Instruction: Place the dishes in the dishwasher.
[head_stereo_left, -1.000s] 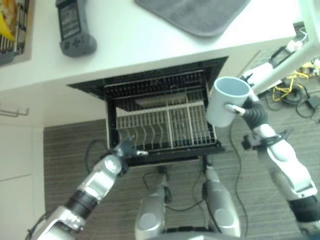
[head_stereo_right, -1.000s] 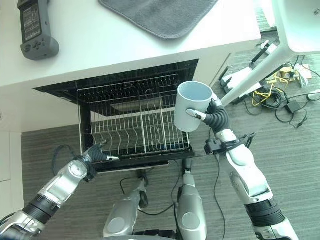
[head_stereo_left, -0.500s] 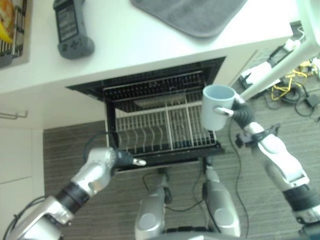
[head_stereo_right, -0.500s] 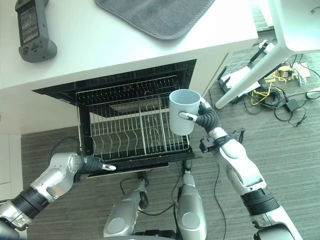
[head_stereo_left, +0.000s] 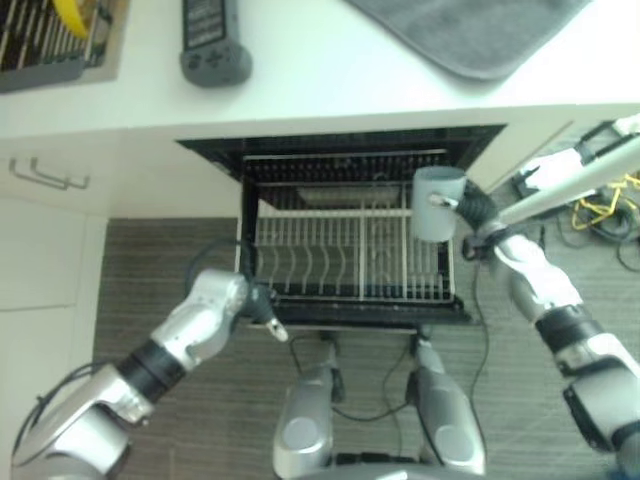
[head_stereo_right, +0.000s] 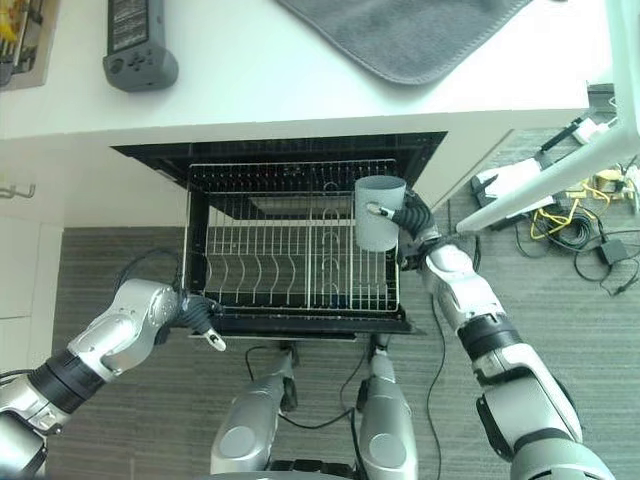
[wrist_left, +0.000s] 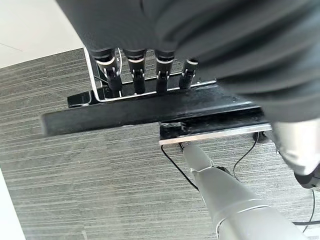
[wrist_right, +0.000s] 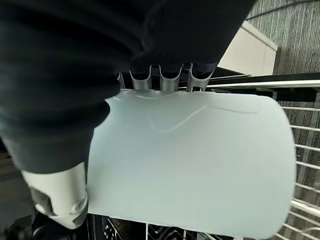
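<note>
- Right hand (head_stereo_right: 410, 217) clamped round pale blue mug (head_stereo_right: 379, 212), upright above right rear corner of dishwasher rack (head_stereo_right: 290, 250).
- Left hand (head_stereo_right: 195, 315) at rack's front edge, fingers straight over it.
- Best lowered slowly between rack's tines, tipped mouth-down, then released once seated.
</note>
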